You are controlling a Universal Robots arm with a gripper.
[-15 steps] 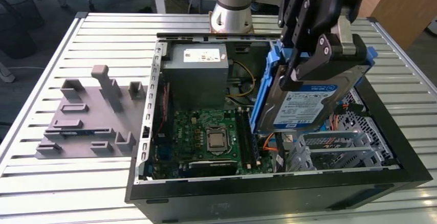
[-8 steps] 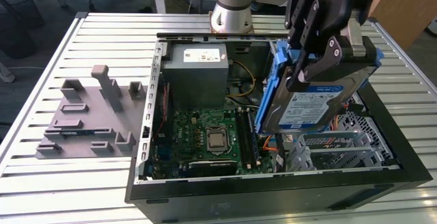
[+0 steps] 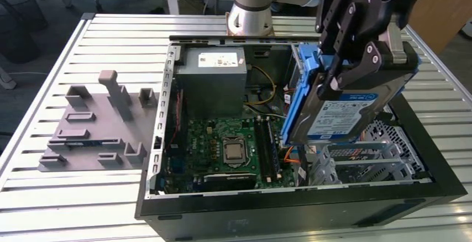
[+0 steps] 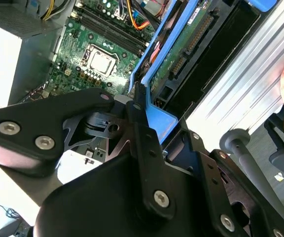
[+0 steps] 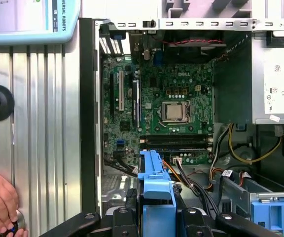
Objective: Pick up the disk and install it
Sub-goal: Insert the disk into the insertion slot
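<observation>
My claw (image 3: 365, 73) is clamped on the disk (image 3: 343, 117), which stands nearly on edge. I hold it over the drive cage (image 3: 368, 162), exterior view's right, likely for sliding in.

Print stands on the disk (image 3: 346, 115) label and power supply (image 3: 212, 87) sticker.

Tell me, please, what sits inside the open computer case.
A green motherboard with its processor, a grey power supply and cables. The disk in the end effector hides whatever lies behind it.
</observation>
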